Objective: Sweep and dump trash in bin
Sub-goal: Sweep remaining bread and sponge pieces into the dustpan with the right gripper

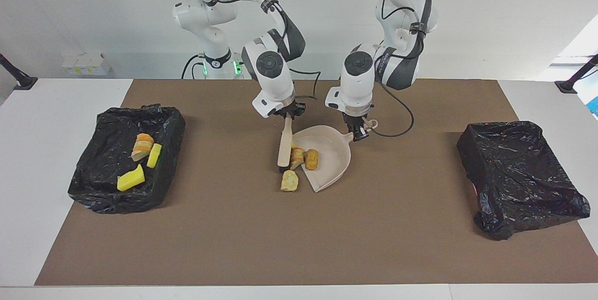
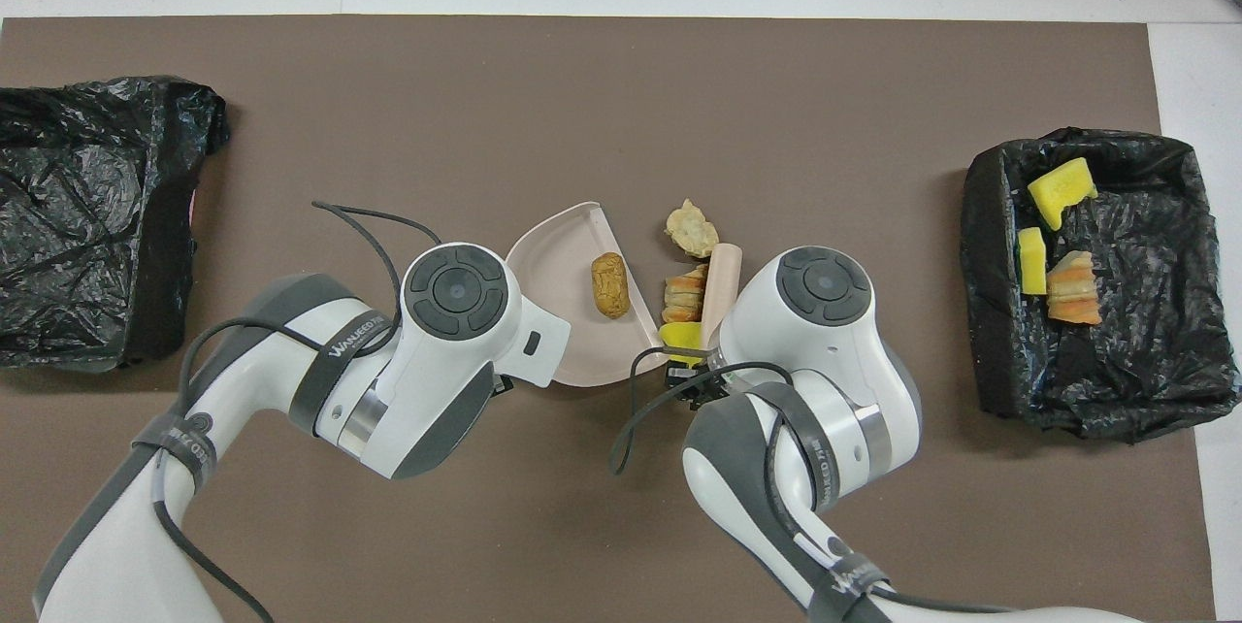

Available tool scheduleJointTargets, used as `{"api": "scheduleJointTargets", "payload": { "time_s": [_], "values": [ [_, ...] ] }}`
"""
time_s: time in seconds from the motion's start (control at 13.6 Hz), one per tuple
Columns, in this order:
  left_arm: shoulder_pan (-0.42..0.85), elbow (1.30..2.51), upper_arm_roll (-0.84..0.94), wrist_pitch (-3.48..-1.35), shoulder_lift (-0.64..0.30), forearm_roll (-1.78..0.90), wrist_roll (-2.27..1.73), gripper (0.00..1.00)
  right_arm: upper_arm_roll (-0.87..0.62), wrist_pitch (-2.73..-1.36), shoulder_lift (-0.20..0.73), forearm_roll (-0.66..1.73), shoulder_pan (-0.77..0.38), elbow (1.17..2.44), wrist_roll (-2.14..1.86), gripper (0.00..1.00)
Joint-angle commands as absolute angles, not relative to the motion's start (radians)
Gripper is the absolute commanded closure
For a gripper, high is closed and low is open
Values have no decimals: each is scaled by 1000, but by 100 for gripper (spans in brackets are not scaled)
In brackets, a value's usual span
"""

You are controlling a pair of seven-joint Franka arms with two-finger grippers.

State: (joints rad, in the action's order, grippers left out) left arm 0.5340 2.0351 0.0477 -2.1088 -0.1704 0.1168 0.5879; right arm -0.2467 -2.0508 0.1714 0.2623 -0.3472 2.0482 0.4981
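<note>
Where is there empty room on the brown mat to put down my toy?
The brown mat is bare along the edge farthest from the robots, and between the dustpan and the empty bin. Bare too between the brush and the bin holding trash. It is crowded at the middle, where brush, dustpan and loose pieces bunch together.

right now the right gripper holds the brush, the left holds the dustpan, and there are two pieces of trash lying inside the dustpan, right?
Not quite: the overhead view shows only one brown piece inside the dustpan. The right gripper does hold the brush, and the left gripper the dustpan.
</note>
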Motion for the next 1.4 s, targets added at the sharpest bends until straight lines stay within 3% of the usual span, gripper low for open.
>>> {"api": "scheduleJointTargets", "payload": {
  "time_s": [0.0,0.51,0.74,1.03,1.32],
  "values": [
    [549,2074,38,-2108,-144,129,597,100,-256,-2037,184,374,-347,2020,365,100],
    [549,2074,38,-2109,-144,129,594,100,-242,-1754,146,270,-241,1859,336,100],
    [549,2074,38,-2106,-144,127,589,100,-245,-1798,158,109,-236,1842,328,100],
    [549,2074,38,-2106,-144,127,586,100,-244,-1877,208,-24,-135,1845,131,100],
    [548,2075,38,-2108,-144,126,584,100,-247,-1894,275,-95,-162,1899,138,100]
  ]
}}
